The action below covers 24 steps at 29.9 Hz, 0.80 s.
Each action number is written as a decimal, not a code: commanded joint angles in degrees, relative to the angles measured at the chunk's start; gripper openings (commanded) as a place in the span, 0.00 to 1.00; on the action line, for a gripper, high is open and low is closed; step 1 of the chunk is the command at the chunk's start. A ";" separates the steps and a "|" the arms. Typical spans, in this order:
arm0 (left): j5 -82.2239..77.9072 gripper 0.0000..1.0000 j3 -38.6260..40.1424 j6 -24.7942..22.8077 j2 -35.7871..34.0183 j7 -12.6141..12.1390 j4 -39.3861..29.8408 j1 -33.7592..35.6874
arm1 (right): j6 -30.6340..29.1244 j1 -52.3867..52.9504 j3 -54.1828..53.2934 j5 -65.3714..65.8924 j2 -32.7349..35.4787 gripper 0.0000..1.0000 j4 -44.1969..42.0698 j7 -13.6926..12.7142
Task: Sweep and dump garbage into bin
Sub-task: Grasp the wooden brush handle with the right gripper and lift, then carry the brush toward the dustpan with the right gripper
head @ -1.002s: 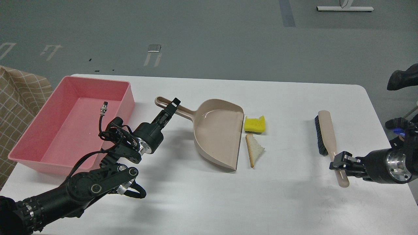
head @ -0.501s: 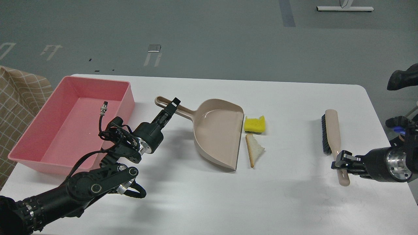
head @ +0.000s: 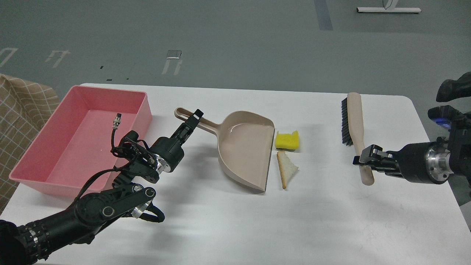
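Observation:
A yellow sponge chunk (head: 287, 140) and a triangular bread slice (head: 286, 169) lie on the white table just right of the mouth of a beige dustpan (head: 247, 148). My left gripper (head: 194, 119) is shut on the dustpan's handle (head: 197, 122). My right gripper (head: 364, 159) is shut on the handle of a beige brush (head: 354, 125) with black bristles, held off the table well to the right of the garbage. The pink bin (head: 79, 137) stands at the far left.
A small cable plug (head: 117, 121) from my left arm hangs over the bin. The table (head: 316, 221) ends close to my right arm. A checked cloth (head: 22, 106) lies left of the bin.
My right gripper has lifted the brush off the table and carried it up and to the left. The left arm, dustpan and garbage have not moved.

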State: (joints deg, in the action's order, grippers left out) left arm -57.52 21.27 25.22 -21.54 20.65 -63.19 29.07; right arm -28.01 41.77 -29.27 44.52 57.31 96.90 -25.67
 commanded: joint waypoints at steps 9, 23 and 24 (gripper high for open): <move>-0.05 0.00 0.00 0.00 -0.08 0.00 0.00 0.02 | 0.01 -4.06 1.06 -2.25 0.52 0.00 2.33 -0.79; -0.05 0.00 0.00 0.00 -0.08 0.00 -0.35 -0.07 | 0.01 -6.61 0.97 -2.25 -2.99 0.00 2.24 -1.05; -0.05 0.00 0.00 0.00 0.01 0.00 -0.35 -0.07 | 0.01 -6.61 0.89 -2.25 -3.86 0.00 2.24 -1.14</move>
State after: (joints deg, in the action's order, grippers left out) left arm -57.57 21.27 25.22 -21.55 20.65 -63.46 29.00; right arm -28.00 35.30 -28.21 42.28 55.19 99.23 -26.69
